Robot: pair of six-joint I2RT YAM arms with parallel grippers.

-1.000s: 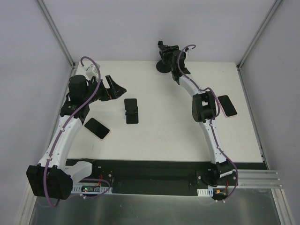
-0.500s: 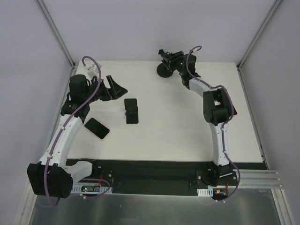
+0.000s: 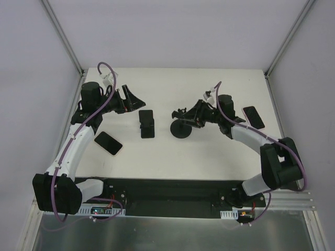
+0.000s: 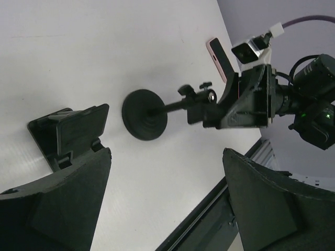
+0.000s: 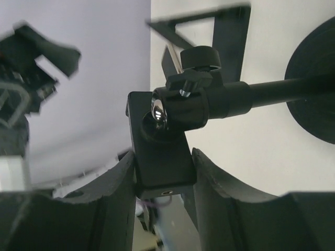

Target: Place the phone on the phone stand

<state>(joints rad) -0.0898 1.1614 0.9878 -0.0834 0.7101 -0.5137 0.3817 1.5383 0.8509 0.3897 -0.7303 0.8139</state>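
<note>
My right claw (image 5: 163, 159) is pinching the clamp head of the phone stand (image 3: 181, 129), whose round base sits near the middle of the table (image 3: 209, 157). My left claw (image 3: 131, 98) hangs spread wide beside a black holder (image 3: 147, 124). One phone (image 3: 108, 143) lies flat by my left arm, a second phone (image 3: 254, 116) lies at far right.

White arms (image 3: 70, 151), black joints (image 3: 277, 163), looping purple cables (image 3: 103, 64).

Phone stand (image 3: 181, 129) central, second stand (image 3: 146, 124) just left, left phone (image 3: 108, 143) further left, right phone (image 3: 254, 116) far right.
</note>
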